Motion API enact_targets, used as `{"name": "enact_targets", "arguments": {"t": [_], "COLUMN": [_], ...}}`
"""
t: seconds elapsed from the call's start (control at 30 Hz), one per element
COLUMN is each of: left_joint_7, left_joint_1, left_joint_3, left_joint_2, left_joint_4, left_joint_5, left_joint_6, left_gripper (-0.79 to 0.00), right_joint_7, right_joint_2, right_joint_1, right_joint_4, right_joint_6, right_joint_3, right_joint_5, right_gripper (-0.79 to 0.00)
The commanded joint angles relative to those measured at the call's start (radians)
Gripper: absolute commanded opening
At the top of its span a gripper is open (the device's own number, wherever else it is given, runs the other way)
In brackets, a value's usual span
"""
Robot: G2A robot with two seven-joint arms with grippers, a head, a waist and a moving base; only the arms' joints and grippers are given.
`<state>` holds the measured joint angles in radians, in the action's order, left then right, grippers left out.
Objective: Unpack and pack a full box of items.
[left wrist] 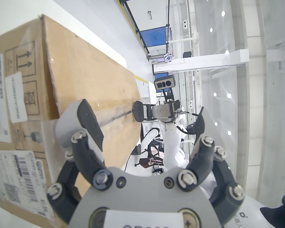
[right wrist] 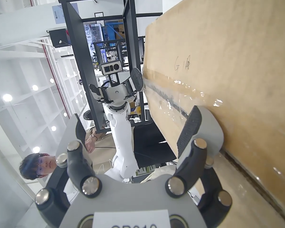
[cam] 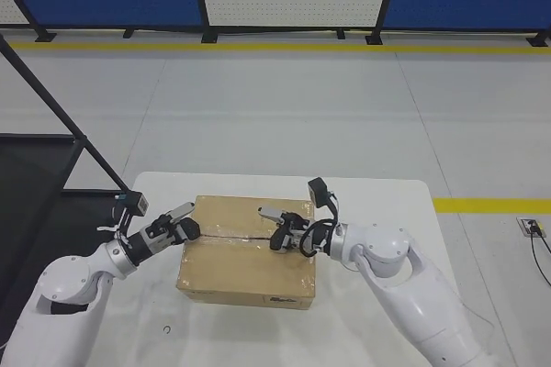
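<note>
Standing wide apart, the left fingers (left wrist: 89,122) have one pad laid against the top of the box (cam: 243,266) and the other out in free air, holding nothing. The lower pad sits just beside the taped seam (left wrist: 114,117), right where the seam meets the box's near top edge. Just past that edge the box's side face drops away, carrying white labels (left wrist: 16,96) and printed handling marks.

Across the lid, the right fingers (right wrist: 192,129) are also wide open and hold nothing. One pad touches the cardboard just beside the seam and the other hangs clear of the box. In the top view these fingers (cam: 280,227) are partway along the seam, inside the lid's edges. The left fingers (cam: 179,227) are at the opposite end of the same line, and a stretch of closed, taped lid lies between the two pairs.

Outward from both, the box rests flat in the middle of the white surface (cam: 376,197), and its flaps are shut. Bare surface rings it, with the broadest strip beyond the right fingers. A black frame (cam: 37,92) stands off the surface beyond the left arm.
</note>
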<state>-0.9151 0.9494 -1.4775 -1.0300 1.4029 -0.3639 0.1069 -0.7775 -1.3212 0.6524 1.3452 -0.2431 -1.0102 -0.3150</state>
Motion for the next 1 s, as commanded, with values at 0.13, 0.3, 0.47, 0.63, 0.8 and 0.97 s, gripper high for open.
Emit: {"name": "enact_targets", "arguments": {"t": [0.13, 0.3, 0.47, 0.63, 0.8, 0.97], "left_joint_7": [0.007, 0.001, 0.001, 0.002, 0.002, 0.005], "left_joint_1": [-0.009, -0.004, -0.002, -0.01, -0.017, -0.02], "left_joint_3": [0.018, 0.016, 0.017, 0.024, 0.029, 0.033], "left_joint_2": [-0.001, 0.001, 0.002, 0.001, 0.001, 0.001], "left_joint_4": [-0.015, -0.018, -0.026, -0.031, -0.036, -0.042], "left_joint_5": [0.005, -0.006, -0.018, -0.032, -0.039, -0.046], "left_joint_6": [-0.002, 0.002, 0.003, 0.003, 0.004, 0.006], "left_gripper": [0.0, 0.0, 0.0, 0.0, 0.0, 0.0], "right_joint_7": [-0.005, 0.011, 0.061, 0.087, 0.089, 0.15], "right_joint_2": [-0.001, -0.006, -0.016, -0.018, -0.019, -0.057], "right_joint_1": [-0.006, -0.017, -0.047, -0.046, -0.039, -0.092], "right_joint_4": [0.019, 0.084, 0.088, 0.089, 0.088, 0.02], "right_joint_6": [0.002, -0.019, -0.063, -0.064, -0.067, -0.136], "right_joint_3": [0.003, 0.027, 0.064, 0.061, 0.068, 0.17], "right_joint_5": [0.007, 0.032, 0.076, 0.079, 0.081, 0.061], "right_gripper": [-0.76, -0.785, -0.785, -0.785, -0.785, -0.785]}}
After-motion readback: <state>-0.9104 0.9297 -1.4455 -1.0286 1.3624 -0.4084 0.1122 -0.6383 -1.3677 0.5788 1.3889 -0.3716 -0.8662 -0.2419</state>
